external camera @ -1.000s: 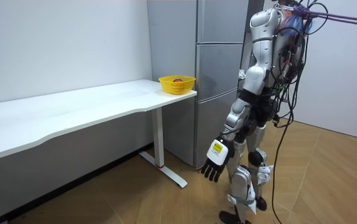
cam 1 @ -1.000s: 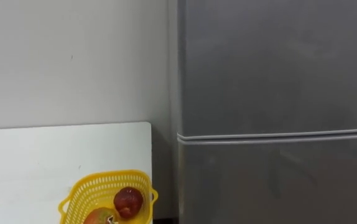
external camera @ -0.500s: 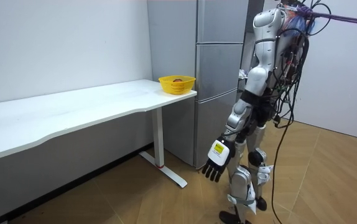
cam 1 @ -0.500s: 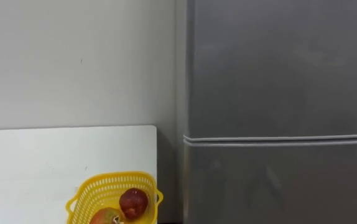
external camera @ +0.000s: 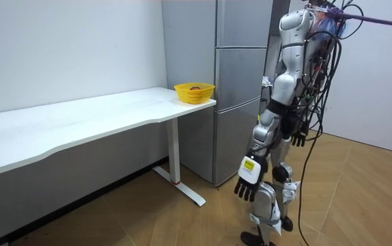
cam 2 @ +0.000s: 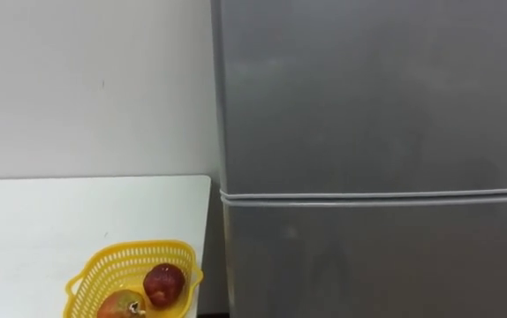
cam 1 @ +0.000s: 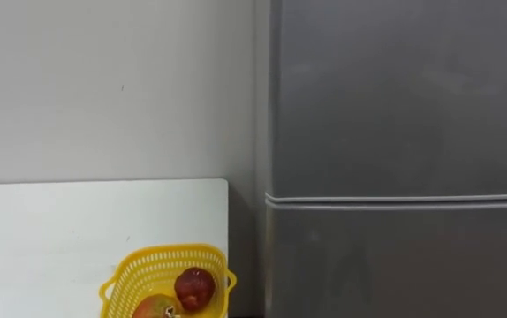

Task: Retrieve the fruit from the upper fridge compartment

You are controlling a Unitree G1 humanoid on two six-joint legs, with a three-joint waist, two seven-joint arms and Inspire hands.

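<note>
facing the shut fridge (cam 1: 404, 132); left hand (external camera: 248, 179) swung nearer the legs
fingers relaxed, holding nothing; right hand (external camera: 298, 137) unclear, cannot tell; yellow basket (cam 1: 147, 274) on table (cam 1: 59, 230); both doors closed.

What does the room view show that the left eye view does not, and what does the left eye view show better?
Room view alone: the robot standing on the wooden floor in front of the fridge, its left hand hanging low with relaxed fingers, and most of the white table. Left eye view alone: the fruit in the yellow basket, a red apple and a reddish-orange fruit beside it, plus the seam between the two fridge doors up close. Both share the closed fridge, the table corner, the basket and the wall.
</note>
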